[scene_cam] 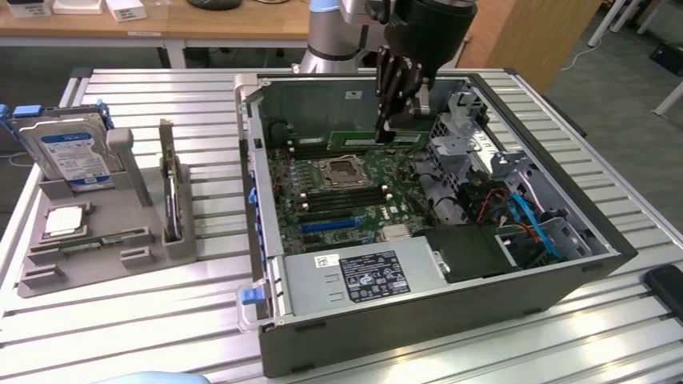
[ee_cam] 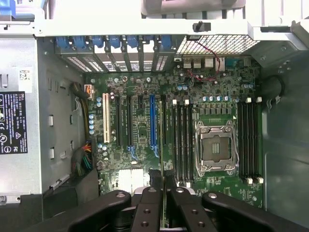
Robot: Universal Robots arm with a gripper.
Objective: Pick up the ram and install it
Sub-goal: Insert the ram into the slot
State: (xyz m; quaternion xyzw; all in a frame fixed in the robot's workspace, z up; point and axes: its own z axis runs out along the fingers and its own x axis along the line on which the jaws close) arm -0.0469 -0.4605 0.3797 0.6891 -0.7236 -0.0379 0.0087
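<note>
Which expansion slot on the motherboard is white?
The outermost slot, closest to the power supply; the others are black or blue.

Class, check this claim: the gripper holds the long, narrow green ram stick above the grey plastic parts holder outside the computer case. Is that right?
One detail is wrong. The gripper does hold the long, narrow green ram stick, but above the green motherboard inside the open dark computer case, not above the grey plastic parts holder outside it. The exterior view shows this.
</note>
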